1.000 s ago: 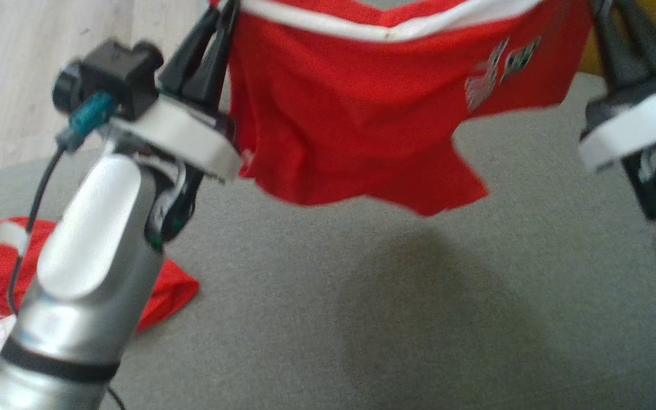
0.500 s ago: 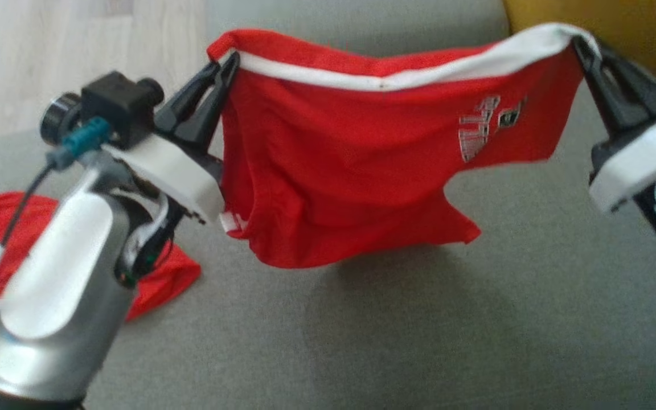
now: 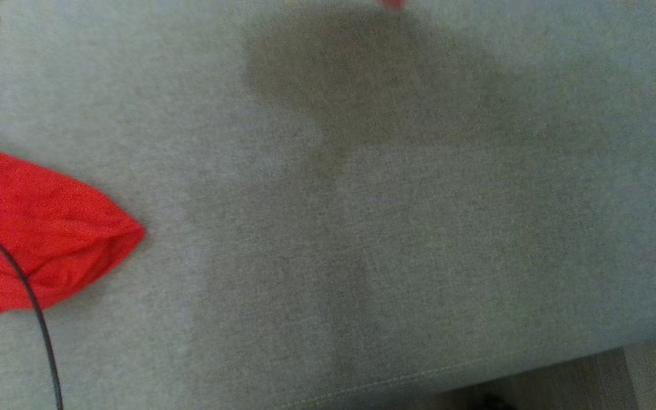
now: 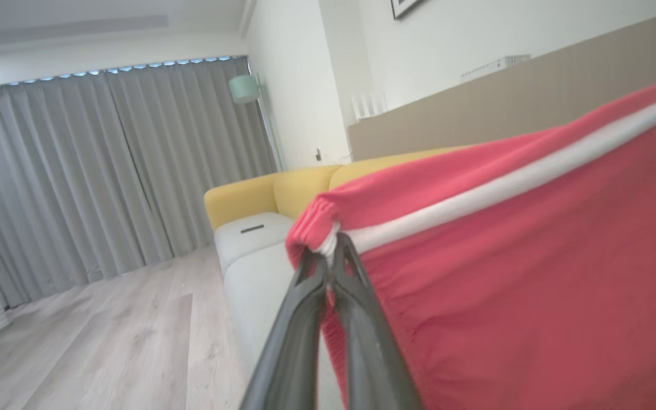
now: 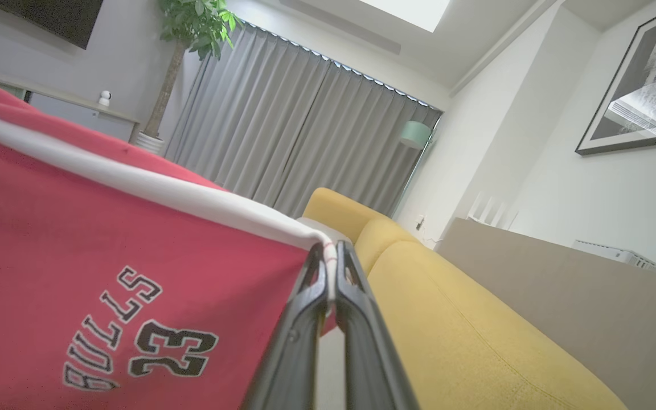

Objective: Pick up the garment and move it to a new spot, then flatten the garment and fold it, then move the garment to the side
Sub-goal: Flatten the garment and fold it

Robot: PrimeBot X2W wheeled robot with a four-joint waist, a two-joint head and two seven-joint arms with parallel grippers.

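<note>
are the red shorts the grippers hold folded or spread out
Spread, not folded: the red shorts hang stretched by the side stripe between the shut left gripper and right gripper.

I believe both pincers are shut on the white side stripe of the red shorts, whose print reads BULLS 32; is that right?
Not quite: the print reads BULLS 23, as the right wrist view shows. The left pincer and right pincer do grip the red shorts' white side stripe.

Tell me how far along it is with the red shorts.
Done: the shorts are picked up. In hand: the left gripper and right gripper each pinch one end of the white side stripe, holding them stretched in the air. Left: laying them on the grey cushion, flattening, folding, moving aside.
</note>
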